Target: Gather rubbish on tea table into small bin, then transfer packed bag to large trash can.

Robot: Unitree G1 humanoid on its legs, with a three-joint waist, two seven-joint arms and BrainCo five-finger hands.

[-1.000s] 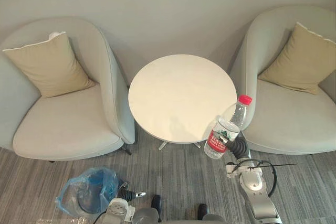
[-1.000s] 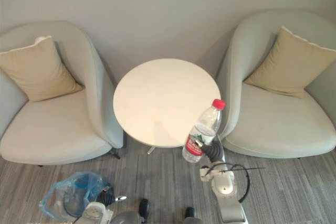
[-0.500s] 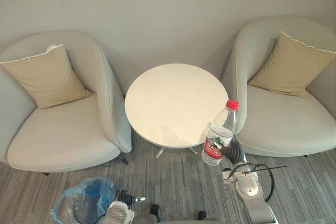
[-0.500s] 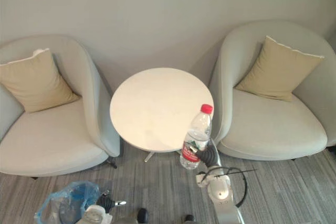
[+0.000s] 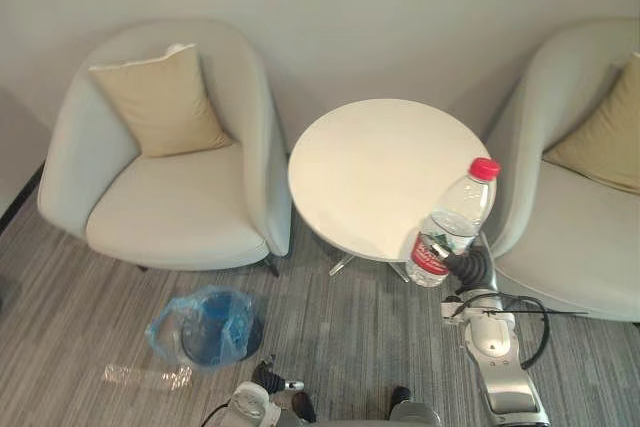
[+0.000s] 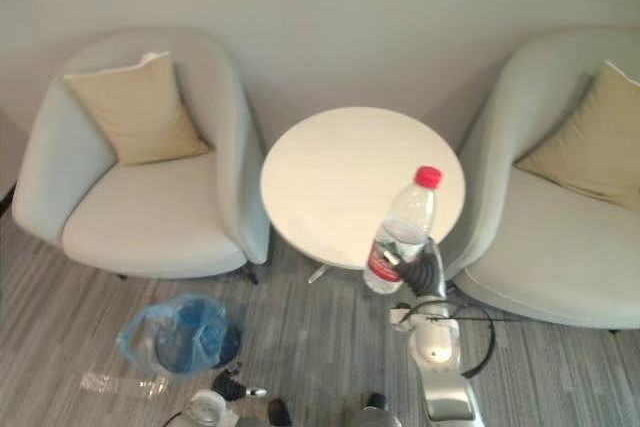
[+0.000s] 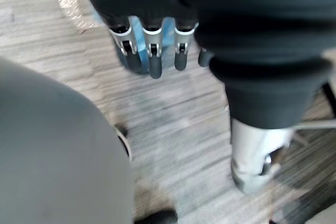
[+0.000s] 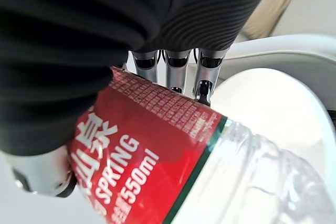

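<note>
Right hand (image 5: 468, 269) grasps the water bottle (image 5: 452, 219) at its red label, by the tea table's (image 5: 370, 162) near-right edge; left hand (image 7: 151, 59) hangs relaxed.

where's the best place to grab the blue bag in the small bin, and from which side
Pinch the loose puffed rim of the bag, where it billows out past the bin. Come from above on the robot's near side: the bin stands upright with its mouth up, and the open left hand is nearest. The right hand holds the bottle.
</note>
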